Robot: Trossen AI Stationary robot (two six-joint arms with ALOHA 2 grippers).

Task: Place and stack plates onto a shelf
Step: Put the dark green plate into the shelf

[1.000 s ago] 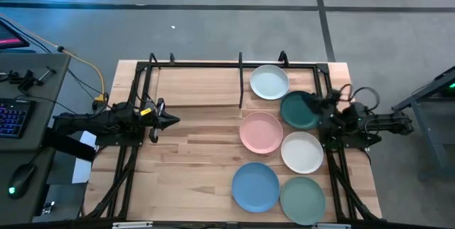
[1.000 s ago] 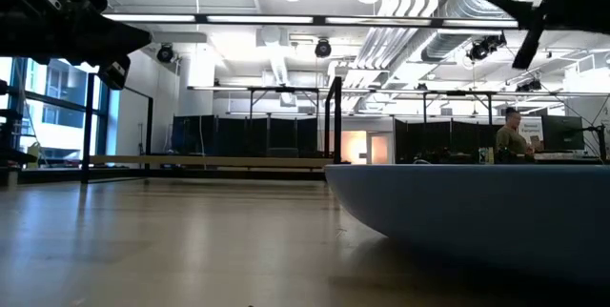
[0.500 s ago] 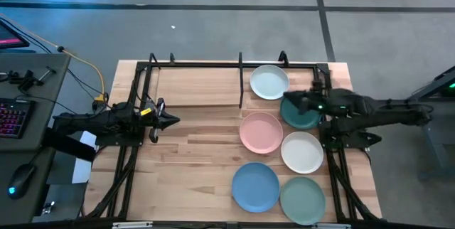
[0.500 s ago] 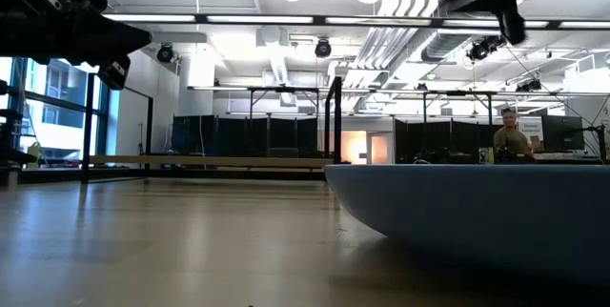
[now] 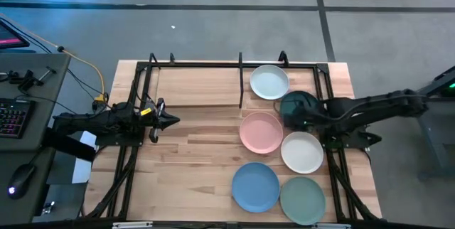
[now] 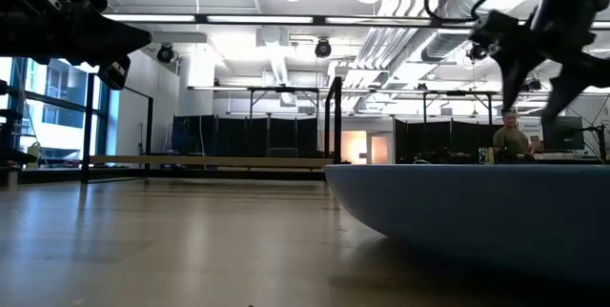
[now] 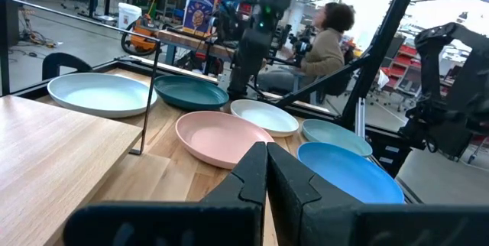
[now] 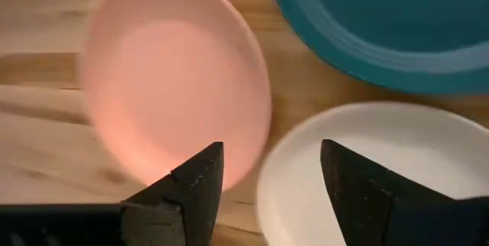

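I note a grey floor [image 5: 213, 23], bright ceiling strip lights [image 6: 286, 19], exposed ducting [image 6: 419, 7] and a keyboard desk [image 5: 21, 108].

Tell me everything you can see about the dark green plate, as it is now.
The dark green plate is round, shallow and matte, with a low raised rim. It lies flat on the wooden table, between the pale mint plate and the white plate, beside the pink plate. The right gripper hangs over it with fingers apart, holding nothing; the arm hides part of it. Whether it touches neighbouring plates is unclear.
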